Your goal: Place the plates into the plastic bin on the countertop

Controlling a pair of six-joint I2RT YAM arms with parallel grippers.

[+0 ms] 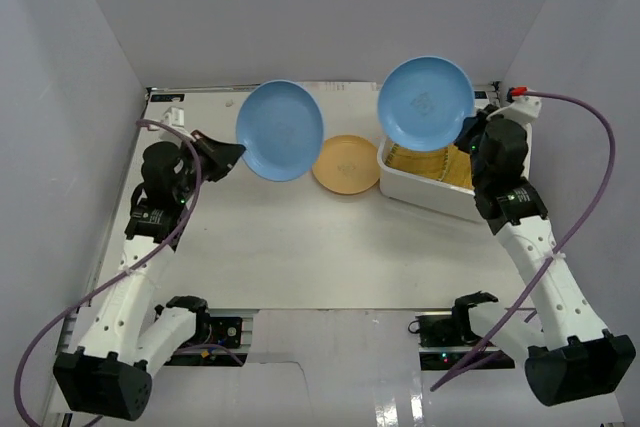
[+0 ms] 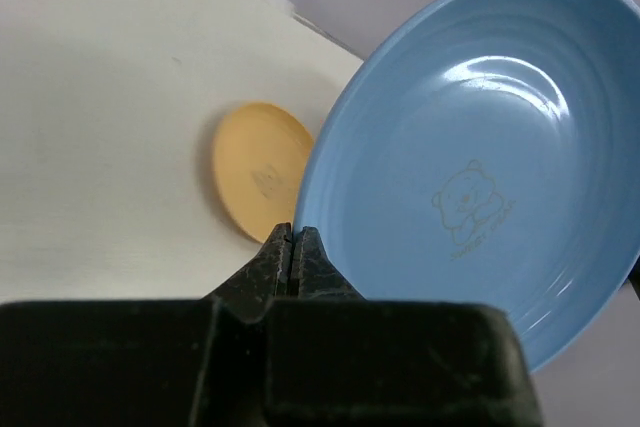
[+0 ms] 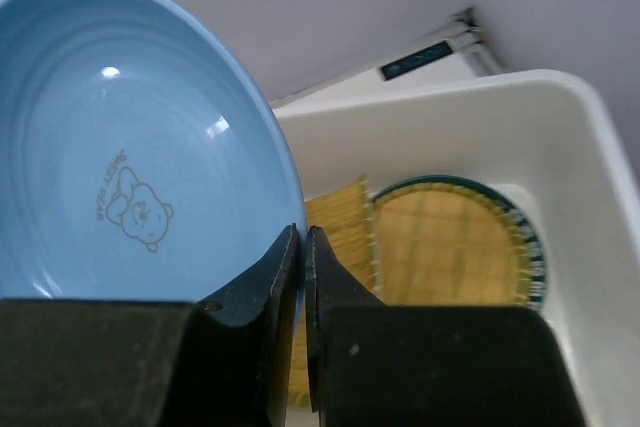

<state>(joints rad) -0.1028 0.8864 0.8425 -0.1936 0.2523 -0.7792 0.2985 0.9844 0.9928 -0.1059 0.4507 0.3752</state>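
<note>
My left gripper [image 2: 292,247] has its jaws pinched almost together on the rim of the left blue plate [image 2: 480,167]. That plate is held off the countertop [image 1: 300,247], its hollow facing up and tilted, with its printed bear visible on the wrist camera. My right gripper [image 3: 303,247] is clamped just as tightly on the rim of the right blue plate [image 3: 130,147], also hollow-up, which hangs over the far left part of the bin [image 3: 560,117].

In the bin I see a round striped plate [image 3: 450,247] lying flat, with a fan-shaped plate [image 3: 340,217] just beside it on the left, partly hidden by the held plate.

From above, an orange plate [image 1: 345,163] lies flat on the countertop between the left blue plate and the bin, close to the bin's left wall. The left plate's edge overlaps it in that view.
</note>
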